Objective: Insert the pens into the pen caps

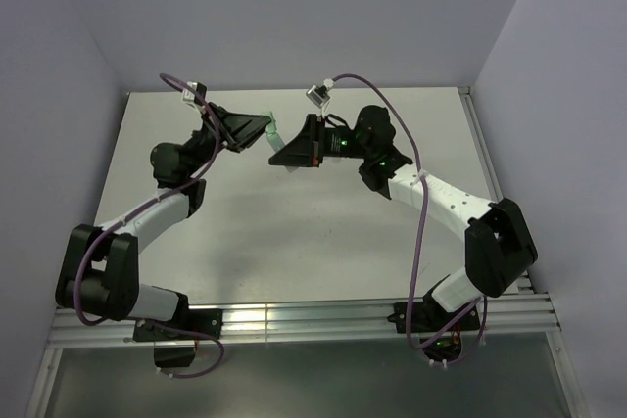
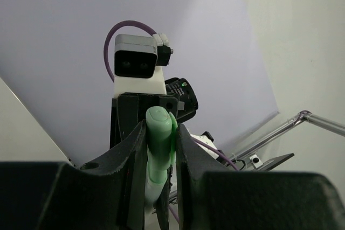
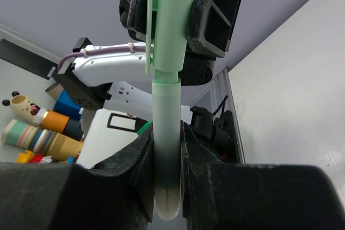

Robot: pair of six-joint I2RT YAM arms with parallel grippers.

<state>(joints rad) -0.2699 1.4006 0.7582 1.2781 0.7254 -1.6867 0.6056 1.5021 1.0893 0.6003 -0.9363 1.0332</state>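
Both arms are raised over the table and meet at its far middle. My left gripper [image 2: 160, 139] is shut on a mint-green pen cap [image 2: 160, 129] that has a side clip. In the right wrist view that cap [image 3: 172, 20] sits over the top end of a mint-green pen [image 3: 167, 133]. My right gripper [image 3: 167, 154] is shut on the pen's pale barrel. From above, the left gripper [image 1: 263, 132] and the right gripper [image 1: 280, 154] stand tip to tip, with the cap [image 1: 271, 118] showing between them. The pen tip is hidden inside the cap.
The white table [image 1: 294, 242] lies below the arms, with purple-grey walls on three sides. A metal rail [image 1: 323, 320] runs along the near edge. Purple cables loop off both wrists. Colourful clutter [image 3: 38, 127] sits off the table in the right wrist view.
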